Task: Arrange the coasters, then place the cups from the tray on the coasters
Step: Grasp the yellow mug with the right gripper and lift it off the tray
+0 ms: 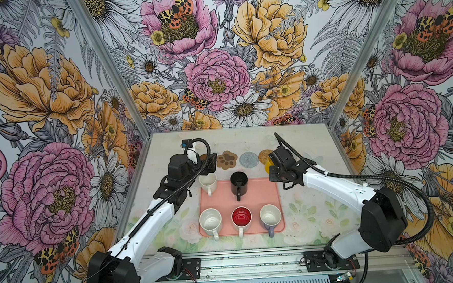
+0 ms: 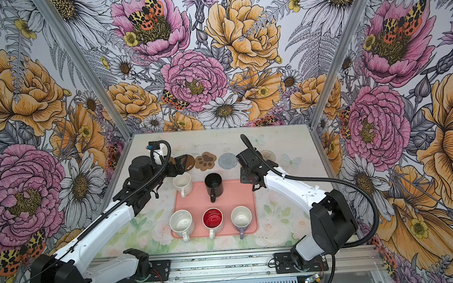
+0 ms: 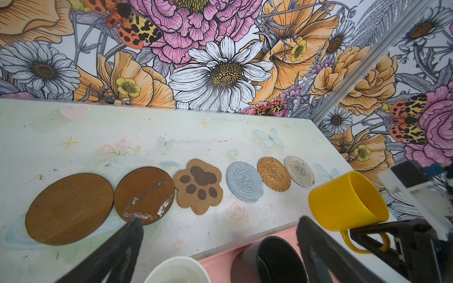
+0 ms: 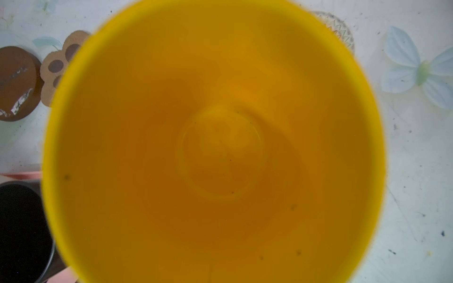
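Yellow cup [image 3: 343,198] gripped by right claw [image 3: 361,241]; left claw [image 3: 218,230] wide open.

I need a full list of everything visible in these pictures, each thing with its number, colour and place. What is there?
coasters: six, one row on the table's far side: brown disc, scratched brown disc, tan paw, grey-blue round, tan rattan round, cream round
white mug: one, tray's far left corner
black mug: one, tray's far side
speckled white mug, red-lined mug, lavender mug: tray's near row
yellow mug: one, tilted, in the air by the cream round
tray: one, salmon pink, mid-table
table: pale, faint flowers
walls: floral print
left tool: open, empty
right tool: shut on the yellow mug's handle
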Controlling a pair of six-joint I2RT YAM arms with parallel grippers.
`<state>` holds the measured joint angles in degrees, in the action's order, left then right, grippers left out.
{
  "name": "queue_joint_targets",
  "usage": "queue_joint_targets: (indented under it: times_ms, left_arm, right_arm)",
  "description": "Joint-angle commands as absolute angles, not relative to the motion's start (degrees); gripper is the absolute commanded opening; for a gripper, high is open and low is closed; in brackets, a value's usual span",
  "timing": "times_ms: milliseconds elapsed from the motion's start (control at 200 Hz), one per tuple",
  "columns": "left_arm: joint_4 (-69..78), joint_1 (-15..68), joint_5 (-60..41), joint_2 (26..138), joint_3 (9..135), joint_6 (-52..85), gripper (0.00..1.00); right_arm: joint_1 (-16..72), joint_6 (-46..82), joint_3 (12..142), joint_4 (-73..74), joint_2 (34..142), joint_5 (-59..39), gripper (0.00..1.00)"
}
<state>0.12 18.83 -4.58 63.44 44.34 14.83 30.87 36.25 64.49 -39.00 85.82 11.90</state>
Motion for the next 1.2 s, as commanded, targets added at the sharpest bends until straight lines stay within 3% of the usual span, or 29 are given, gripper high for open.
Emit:
queue_joint_targets:
  times_ms: [0, 590, 1191]
  left_arm:
    - [1.24, 18.01, -5.44, 63.60, 43.51, 15.10, 0.99]
    - [0.94, 17.73, -4.92, 64.17, 43.93, 14.96, 0.99]
    - [-0.23, 17.68, -3.90, 62.58, 43.81, 14.91, 0.99]
  right_arm:
    - [27.82, 32.63, 68.53, -36.56, 83.32, 11.08, 0.00]
    - [12.61, 23.93, 78.67, -36.56, 95.14, 4.68, 0.00]
    - [9.67, 21.60, 86.21, -36.52, 107.11, 6.28, 0.00]
